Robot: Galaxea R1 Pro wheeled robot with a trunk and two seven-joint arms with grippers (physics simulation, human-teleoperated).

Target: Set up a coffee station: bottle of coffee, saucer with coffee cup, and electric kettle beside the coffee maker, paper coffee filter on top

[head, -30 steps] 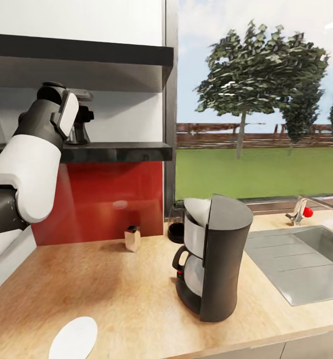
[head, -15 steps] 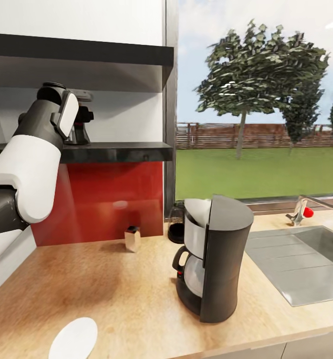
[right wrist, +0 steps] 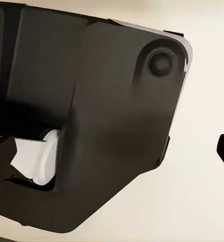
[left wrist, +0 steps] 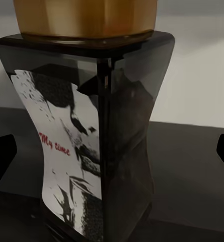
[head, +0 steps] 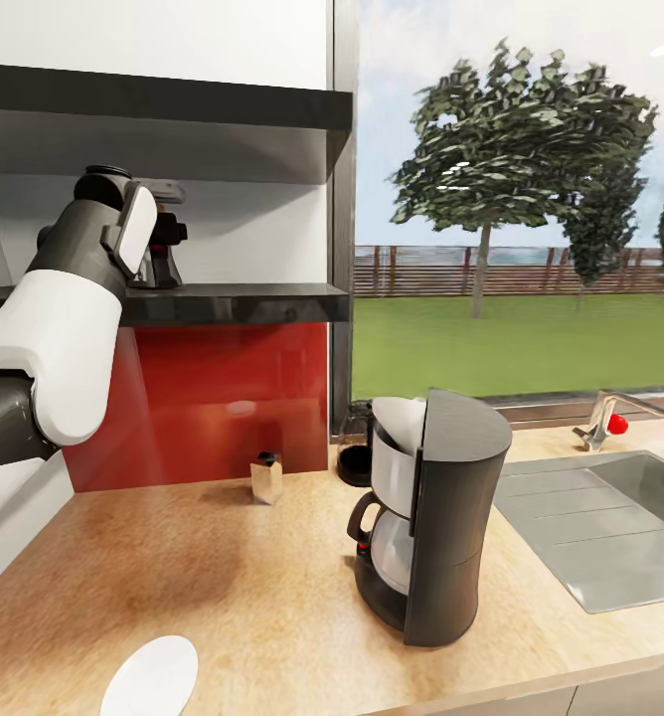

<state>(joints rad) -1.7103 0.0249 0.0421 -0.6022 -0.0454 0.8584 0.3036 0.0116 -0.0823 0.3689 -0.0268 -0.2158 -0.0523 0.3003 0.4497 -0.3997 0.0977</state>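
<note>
Left gripper (head: 163, 254), jaws wide and empty, had stayed put at the bottle of coffee (left wrist: 91, 136) on the kitchen shelf (head: 233, 301), ungrasped while my view shifted slightly.

The coffee maker (head: 431, 517) is stood on the worktop (head: 223, 577), left of the sink (head: 610, 527). The paper coffee filter (head: 400, 418) is seated in its top. The electric kettle (head: 354, 449) is placed just behind it, against the window. A small box (head: 265, 477) is set further left, near the back wall. The saucer (head: 151, 678) is laid at the front edge. Above, the left tool (head: 163, 254) is reached onto the kitchen shelf (head: 233, 301), where the bottle of coffee (left wrist: 91, 136) is stood between its fingers.
</note>
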